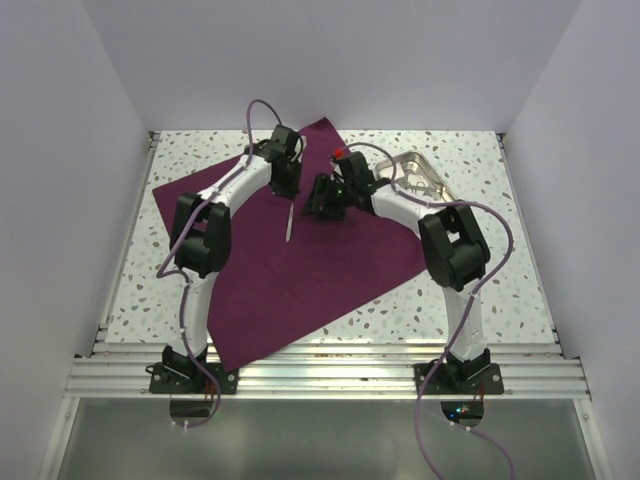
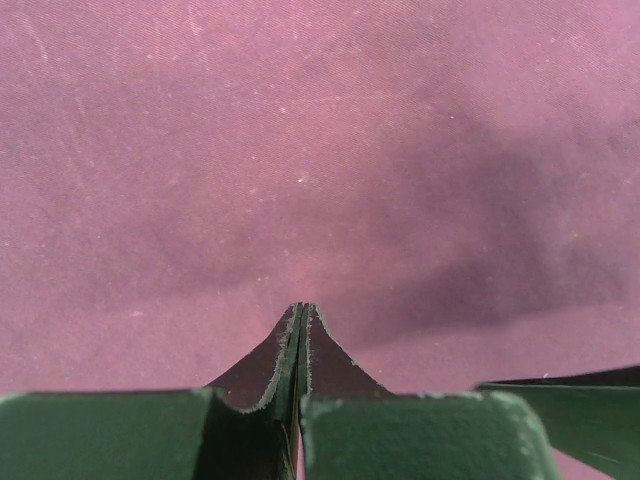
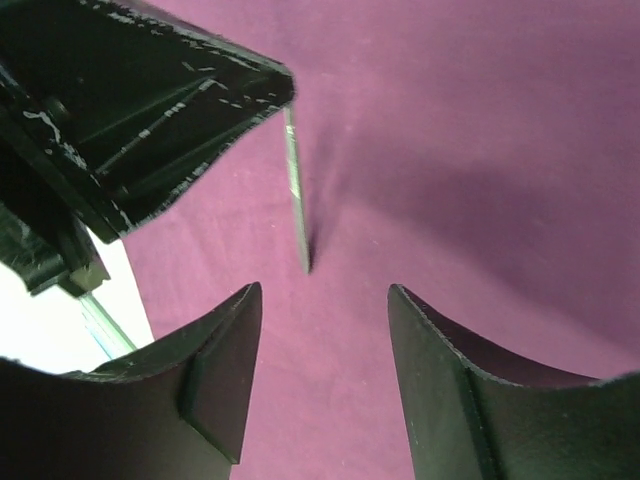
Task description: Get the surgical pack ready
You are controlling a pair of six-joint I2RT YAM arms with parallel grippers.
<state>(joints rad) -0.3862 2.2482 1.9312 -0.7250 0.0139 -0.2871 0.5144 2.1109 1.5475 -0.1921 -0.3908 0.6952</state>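
Observation:
The surgical pack [image 1: 300, 270] lies spread flat as a large maroon sheet, set like a diamond on the table; it fills the left wrist view [image 2: 300, 150] and most of the right wrist view [image 3: 480, 120]. My left gripper [image 1: 286, 192] [image 2: 301, 310] hovers over the sheet's far half. It is shut on a thin steel instrument [image 1: 288, 222] [image 3: 296, 190], whose free end points toward the near edge, over the cloth. Just to its right, my right gripper [image 1: 322, 205] [image 3: 324, 287] stands open above the cloth, nothing between its fingers. The left gripper's black body [image 3: 150, 110] shows close ahead of it.
A shiny steel tray [image 1: 425, 172] sits at the back right, partly behind the right arm. The speckled table [image 1: 480, 280] shows around the sheet. White walls close in the left, back and right sides. An aluminium rail [image 1: 320, 375] runs along the near edge.

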